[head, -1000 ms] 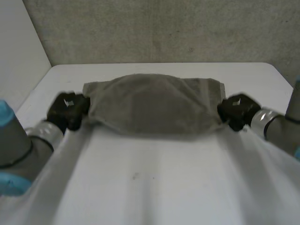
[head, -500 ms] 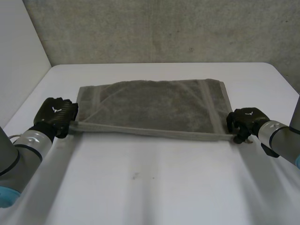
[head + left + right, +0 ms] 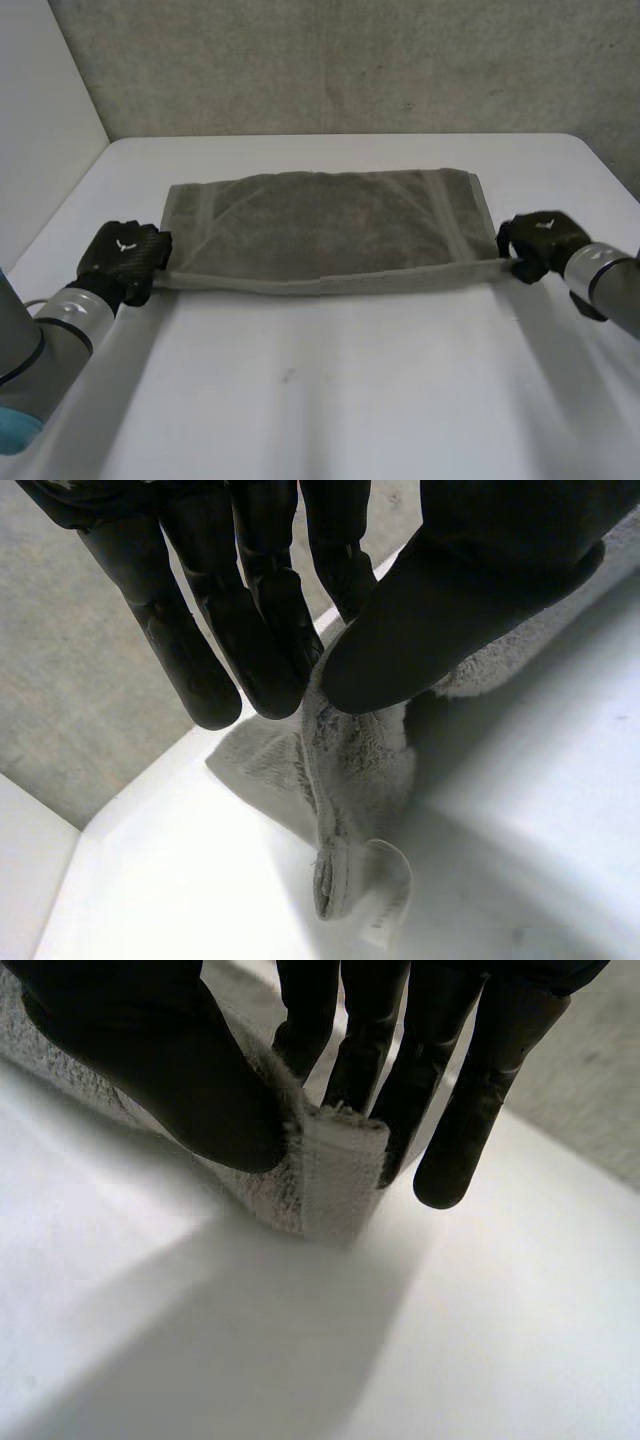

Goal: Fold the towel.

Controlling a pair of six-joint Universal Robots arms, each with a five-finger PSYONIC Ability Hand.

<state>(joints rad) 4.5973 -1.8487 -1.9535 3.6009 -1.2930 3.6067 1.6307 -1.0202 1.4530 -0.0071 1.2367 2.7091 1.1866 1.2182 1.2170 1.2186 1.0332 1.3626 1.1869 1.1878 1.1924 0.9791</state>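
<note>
A grey towel (image 3: 325, 232) lies spread across the white table (image 3: 330, 390), its near edge pulled taut between my two hands. My left hand (image 3: 122, 260) is at the towel's near left corner and pinches the cloth (image 3: 350, 760) between thumb and fingers (image 3: 250, 650). At the near right corner my right hand (image 3: 540, 243) pinches the hem (image 3: 335, 1175) between thumb and fingers (image 3: 460, 1110). Both corners are held just above the table.
A grey wall (image 3: 340, 60) rises behind the table's far edge, and a white panel (image 3: 40, 110) stands at the far left. Bare tabletop spreads in front of the towel.
The towel, first bunched and lifted between the hands, has come down and flattened on the table. Both hands have dropped lower; the right one has moved a little farther to the right over the last half second.
</note>
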